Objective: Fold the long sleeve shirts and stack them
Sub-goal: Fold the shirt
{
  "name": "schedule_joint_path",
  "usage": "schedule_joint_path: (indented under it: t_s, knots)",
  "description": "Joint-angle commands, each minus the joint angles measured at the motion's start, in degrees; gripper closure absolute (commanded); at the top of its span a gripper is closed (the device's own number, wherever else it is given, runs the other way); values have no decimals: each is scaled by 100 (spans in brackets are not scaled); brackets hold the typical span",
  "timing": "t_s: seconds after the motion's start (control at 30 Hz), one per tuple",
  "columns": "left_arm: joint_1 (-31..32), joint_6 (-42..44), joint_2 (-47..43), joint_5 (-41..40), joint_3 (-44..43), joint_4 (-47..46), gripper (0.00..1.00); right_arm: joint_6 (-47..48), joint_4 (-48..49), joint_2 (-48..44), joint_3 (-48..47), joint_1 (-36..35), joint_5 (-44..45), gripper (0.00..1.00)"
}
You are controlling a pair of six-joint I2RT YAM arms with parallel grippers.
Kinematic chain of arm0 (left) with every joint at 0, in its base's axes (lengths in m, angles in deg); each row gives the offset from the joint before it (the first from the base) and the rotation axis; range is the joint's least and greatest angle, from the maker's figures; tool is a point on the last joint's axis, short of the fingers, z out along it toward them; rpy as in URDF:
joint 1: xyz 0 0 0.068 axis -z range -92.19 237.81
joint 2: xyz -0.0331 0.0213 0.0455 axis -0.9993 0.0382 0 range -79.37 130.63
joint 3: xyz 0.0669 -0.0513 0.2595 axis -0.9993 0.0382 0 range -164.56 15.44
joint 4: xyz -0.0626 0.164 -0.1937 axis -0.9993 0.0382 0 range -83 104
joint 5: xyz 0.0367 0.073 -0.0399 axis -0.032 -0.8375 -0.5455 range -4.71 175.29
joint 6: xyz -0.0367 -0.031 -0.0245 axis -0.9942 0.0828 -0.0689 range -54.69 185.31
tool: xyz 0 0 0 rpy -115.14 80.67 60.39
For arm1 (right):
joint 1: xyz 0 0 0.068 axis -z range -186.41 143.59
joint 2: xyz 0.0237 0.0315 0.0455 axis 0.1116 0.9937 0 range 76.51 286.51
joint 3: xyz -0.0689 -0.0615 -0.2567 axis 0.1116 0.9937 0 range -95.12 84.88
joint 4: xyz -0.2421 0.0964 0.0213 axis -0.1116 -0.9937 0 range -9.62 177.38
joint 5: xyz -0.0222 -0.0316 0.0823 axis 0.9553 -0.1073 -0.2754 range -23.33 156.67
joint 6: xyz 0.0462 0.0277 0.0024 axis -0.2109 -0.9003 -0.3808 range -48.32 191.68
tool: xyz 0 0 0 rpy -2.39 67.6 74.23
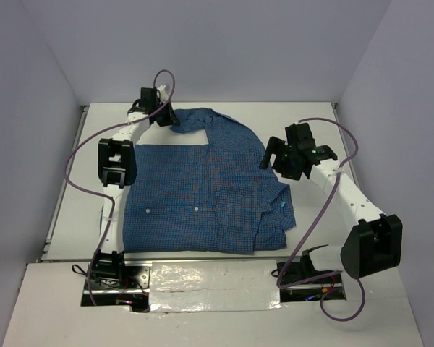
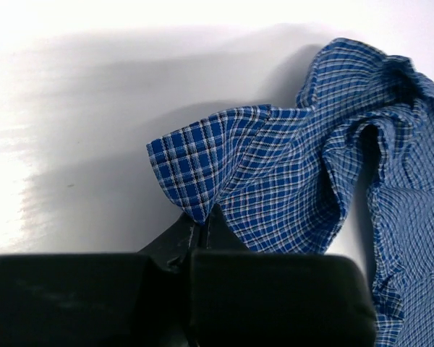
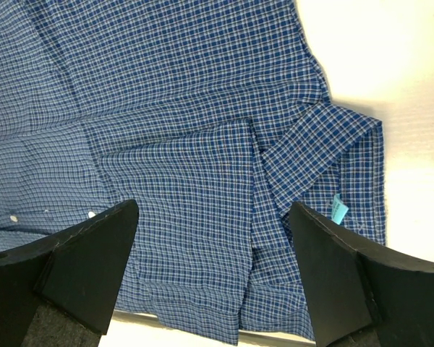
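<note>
Left gripper (image 2: 200, 230): closed, pinching a folded corner of the shirt (image 1: 202, 191). In its wrist view the two fingers meet on the checked cloth. The pinched corner stands up off the surface (image 1: 275, 116) with a shadow under it. The cloth behind the pinch is bunched and twisted.

Right gripper (image 3: 213, 210): open, jaws wide apart, nothing between them. It hangs over the right-hand side of the shirt, above the collar area. From here I cannot tell whether the fingertips touch the cloth.

Shirt: blue, fine check, long-sleeved, button-up. It lies in the middle of the white surface, between the two arms. Most of the body is spread flat, with the near hem roughly parallel to the near edge of the surface. The far-left portion rises to the left gripper near the far edge. A bare patch of surface shows between that raised part and the flat body. The right side is folded over itself in a few layers. The collar (image 1: 275, 195) lies toward the right, with a small teal tag (image 3: 338, 210) inside it. Two small white buttons (image 1: 195, 210) show on the flat front.

Around it: the left arm (image 1: 116, 163) runs along and partly over the shirt's left edge. Purple cables (image 1: 76, 163) loop off both arms, the left one out over bare surface beside the shirt. A crinkled silvery strip (image 1: 217, 285) lies along the near edge between the arm bases, near the hem.
</note>
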State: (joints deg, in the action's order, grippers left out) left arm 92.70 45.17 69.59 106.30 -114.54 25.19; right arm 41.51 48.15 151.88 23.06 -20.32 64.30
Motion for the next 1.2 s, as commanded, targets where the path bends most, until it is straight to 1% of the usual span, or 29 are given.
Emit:
schedule_joint_path:
  t_s: [0.0,0.07,0.1,0.17,0.2,0.27,0.3,0.33,0.37,0.4,0.43,0.47,0.5,0.53,0.57,0.6,0.63,0.67,0.7,0.77,0.8,0.83,0.87,0.93,0.97,1.1,1.13,1.17]
  knots:
    - [-5,140,-287,421,-28,-404,100,99,-103,-339,-225,-50,193,8]
    - [38,474,-551,412,-28,-588,100,169,-42,-400,-208,-59,211,8]
    - [65,894,-901,386,-19,-659,100,187,-16,-462,-190,-50,228,8]
    - [231,1422,-1272,325,51,-799,100,257,2,-541,-181,-41,228,7]
    - [319,1991,-1682,368,86,-791,100,292,-6,-567,-181,-41,307,7]
    - [617,2696,-2124,552,243,-695,100,363,-103,-664,-199,-6,509,7]
    - [741,3352,-2561,788,314,-381,100,380,-129,-717,-216,11,544,7]
    - [872,3689,-2748,903,384,-126,100,398,-190,-778,-234,90,562,7]
    - [1161,4441,-2933,991,472,190,100,459,-226,-892,-277,151,528,7]
    - [1320,4797,-3204,1166,473,1028,100,503,-252,-954,-304,204,484,7]
    - [1453,5087,-3312,1238,455,1507,100,556,-331,-1015,-348,283,431,7]
    - [1724,5621,-3478,1308,420,1990,100,661,-366,-1129,-426,371,387,7]
    - [1874,5887,-3549,1335,429,2900,100,723,-454,-1191,-462,415,369,7]
    - [2163,6247,-3611,1265,507,3309,100,784,-498,-1296,-497,503,325,7]
    - [2305,6381,-3742,1212,595,3644,100,907,-542,-1332,-550,530,316,6]
    - [2446,6487,-3804,1081,700,4169,100,960,-621,-1376,-576,547,325,6]
    - [2734,6592,-3874,993,1006,4331,100,1013,-648,-1455,-585,556,360,6]
    - [2876,6602,-4023,801,1383,4472,100,1092,-674,-1499,-577,556,369,6]
    - [3182,6585,-4103,703,1578,4465,100,1119,-657,-1578,-550,556,360,6]
    - [3491,6479,-4349,457,1939,4351,100,1180,-561,-1648,-393,574,299,6]
    - [3771,6401,-4437,273,2245,4150,100,1189,-543,-1692,-348,574,273,6]
    - [3896,6356,-4586,202,2379,4035,100,1189,-525,-1710,-244,583,264,6]
    - [4063,6312,-4648,132,2571,3921,100,1233,-490,-1719,-199,591,81,6]
    - [4152,6137,-4701,-26,2670,3683,100,1347,-411,-1763,-59,600,-218,6]
    - [4178,6101,-4675,-71,2679,3665,100,1417,-289,-1780,12,591,-551,6]
    - [4310,6004,-4465,-335,2758,3621,100,1585,-95,-1921,302,591,-1089,6]
    - [4336,5970,-4420,-344,2767,3560,100,1620,-51,-1930,337,591,-1238,7]
    - [4354,5900,-4350,-222,2723,3533,100,1689,115,-1965,468,591,-1666,10]
